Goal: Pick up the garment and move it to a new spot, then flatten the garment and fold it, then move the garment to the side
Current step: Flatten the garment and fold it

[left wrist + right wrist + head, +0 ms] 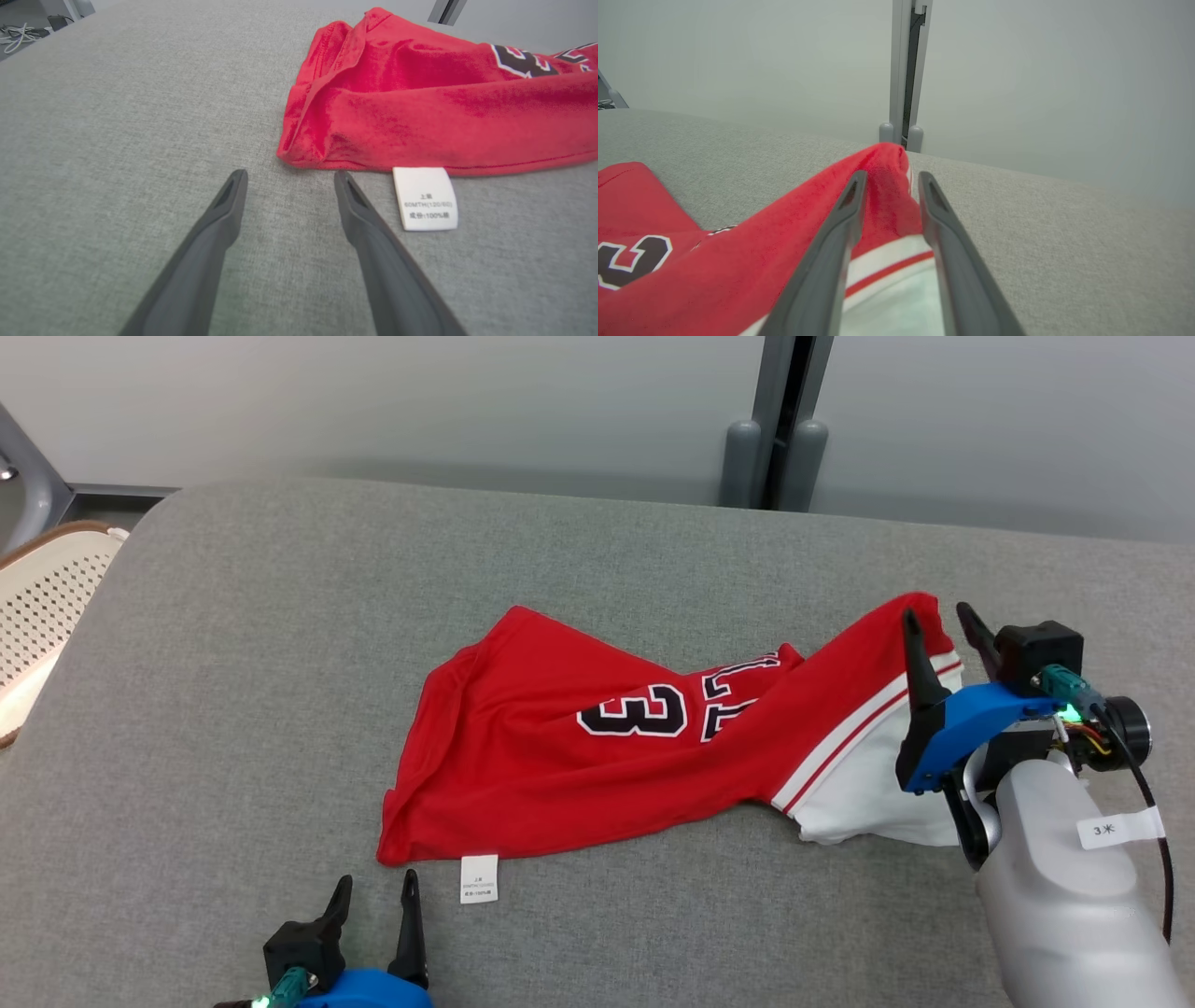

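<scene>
The garment (560, 775) is a red jersey with black numbers and a white-and-red striped part, lying crumpled and stretched across the grey surface. Its white label (479, 879) sticks out at the near left corner. My right gripper (934, 611) stands over the garment's far right tip, jaws apart, and the red cloth (738, 261) shows in the gap between the fingers (840, 233) without being pinched. Low on the left, my left gripper (378, 879) is open with nothing in it, and in its wrist view it (290, 173) sits just short of the garment's (420, 93) corner, left of the label (425, 198).
The grey padded table (280, 663) stretches wide to the left and behind the garment. A perforated cream chair (47, 607) stands off its left edge. A grey post (775, 457) and a pale wall rise behind the far edge.
</scene>
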